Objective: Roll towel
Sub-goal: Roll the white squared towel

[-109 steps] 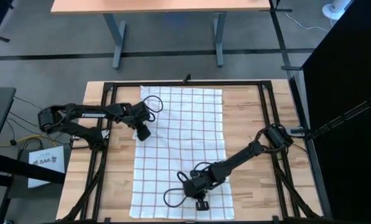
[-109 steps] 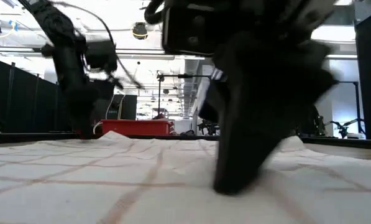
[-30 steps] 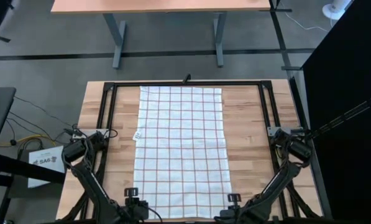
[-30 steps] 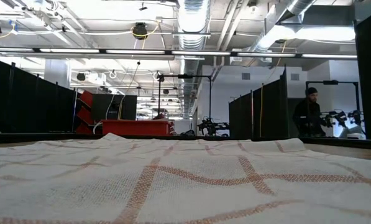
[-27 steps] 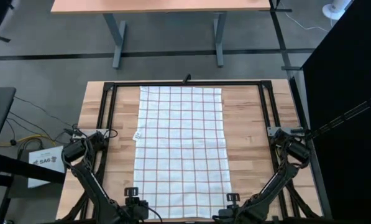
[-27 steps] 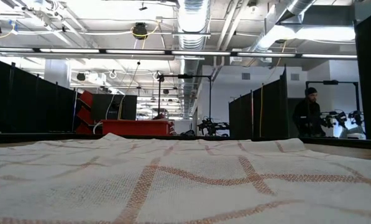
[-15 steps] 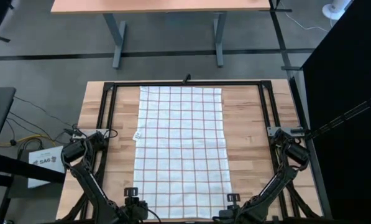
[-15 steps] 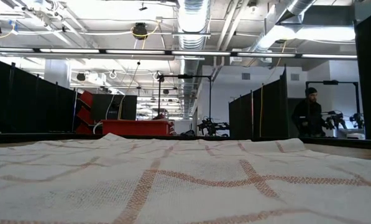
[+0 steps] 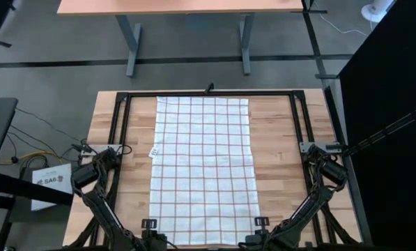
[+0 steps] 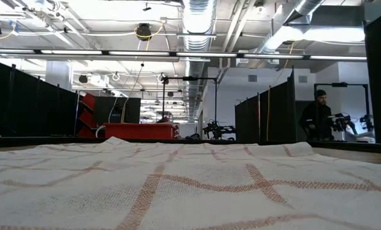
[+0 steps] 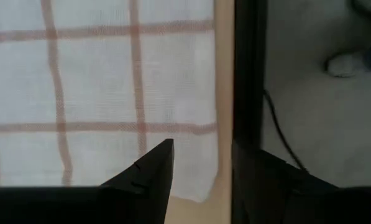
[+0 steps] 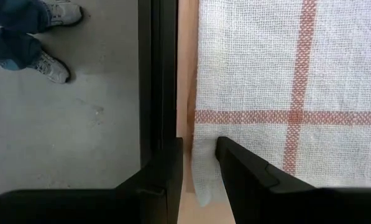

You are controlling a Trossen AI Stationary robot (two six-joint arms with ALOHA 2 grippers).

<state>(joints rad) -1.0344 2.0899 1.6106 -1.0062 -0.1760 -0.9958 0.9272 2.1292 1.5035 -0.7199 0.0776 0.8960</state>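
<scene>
Towel [image 9: 204, 167], thin woven checked cloth, lies flat on wooden table [image 9: 277, 153].

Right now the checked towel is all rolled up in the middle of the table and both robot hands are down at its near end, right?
Not quite. The towel is not rolled up: it lies spread out flat along the table, as the high view shows. The rest holds: the left gripper and the right gripper are both at its near end, one at each corner.
</scene>
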